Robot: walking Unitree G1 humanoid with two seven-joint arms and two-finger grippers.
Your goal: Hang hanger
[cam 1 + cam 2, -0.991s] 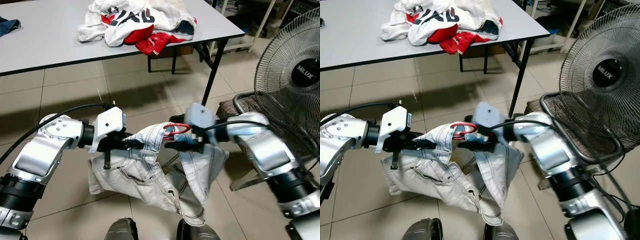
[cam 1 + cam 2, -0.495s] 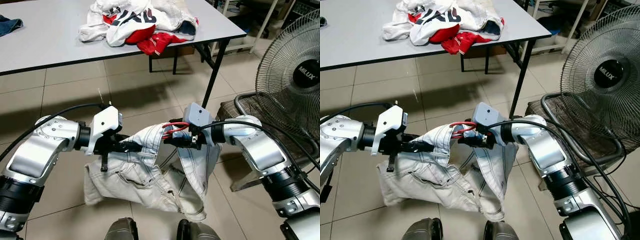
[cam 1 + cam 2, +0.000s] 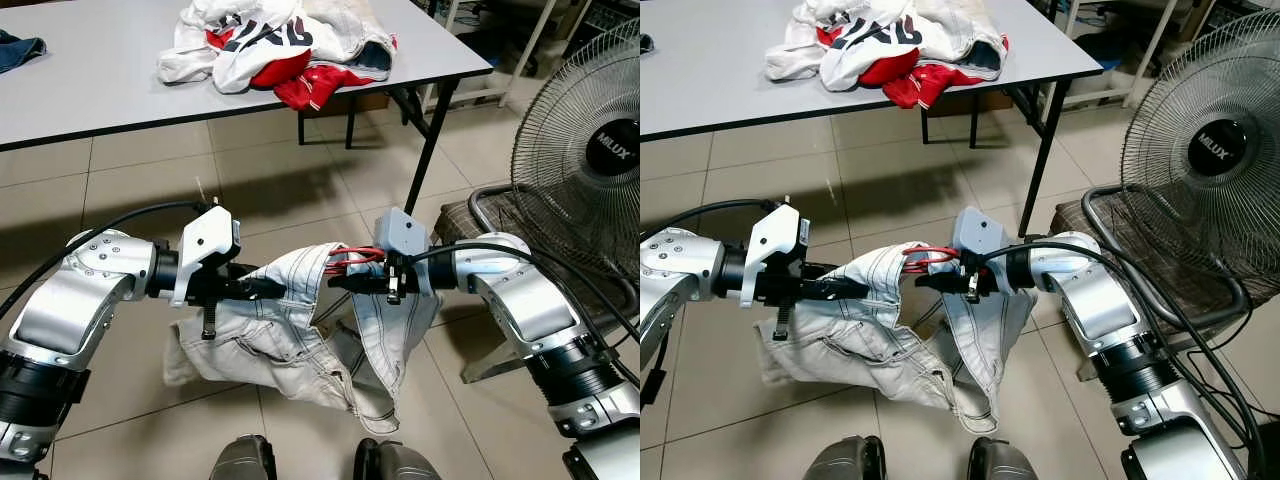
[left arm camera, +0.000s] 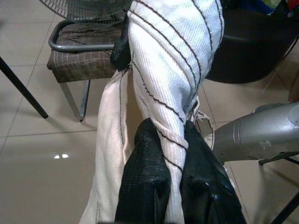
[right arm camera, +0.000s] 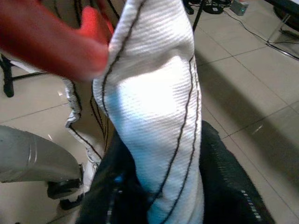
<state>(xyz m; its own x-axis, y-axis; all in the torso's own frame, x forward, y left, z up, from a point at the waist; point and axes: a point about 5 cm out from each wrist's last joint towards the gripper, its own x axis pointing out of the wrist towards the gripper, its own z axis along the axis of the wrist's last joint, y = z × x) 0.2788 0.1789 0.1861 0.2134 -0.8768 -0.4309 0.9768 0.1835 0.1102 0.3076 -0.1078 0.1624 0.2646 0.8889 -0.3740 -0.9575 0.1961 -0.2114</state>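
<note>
Item 1: white jeans [image 3: 300, 330] with dark stitching, held in the air between the 2 arms, above the tiled floor [image 3: 130, 170] and in front of the counter. The legs hang down loose towards the robot's feet.

Item 2: left tool [image 3: 262, 288], clamped on the waistband at the left; the wrist view has both black fingers [image 4: 145, 172] pressed against a twisted fold of cloth.

Item 3: right tool [image 3: 345, 284], clamped on the cloth at the right, close to the left tool. A red hanger [image 3: 352, 256] sits at this grip, just above the fingers, partly wrapped by the jeans.

Item 4: grey counter [image 3: 90, 70], behind, carrying a heap of white and red clothes [image 3: 275, 45].

Item 5: standing fan [image 3: 585, 160], at the right, behind a chair [image 3: 490, 210] with a checked seat.
</note>
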